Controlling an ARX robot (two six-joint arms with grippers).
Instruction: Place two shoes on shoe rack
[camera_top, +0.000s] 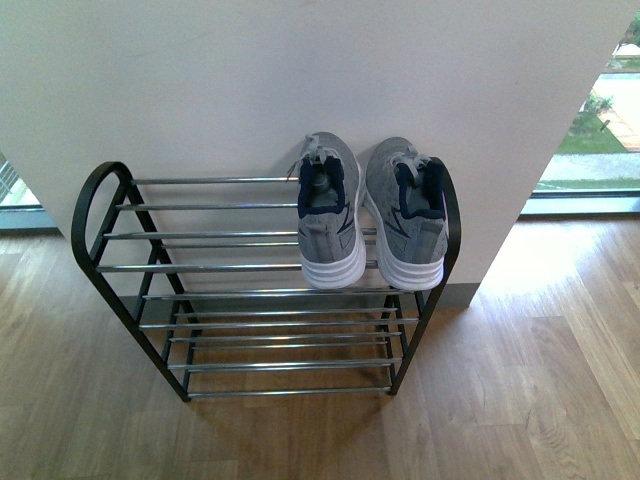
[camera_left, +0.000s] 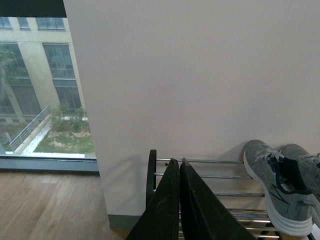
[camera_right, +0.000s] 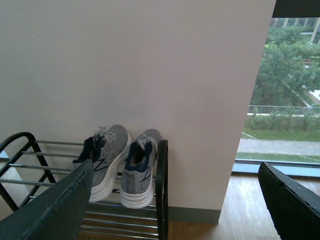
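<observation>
We find both shoes on the top tier of the shoe rack, at its 3 o'clock end. One shoe has the other shoe just beside it at 3 o'clock, toes to the wall at 12, heels at 6. Our left tool is pinched together on nothing; our right tool gapes wide, empty.

The left wrist view's edge crops one shoe and the shoe rack.
</observation>
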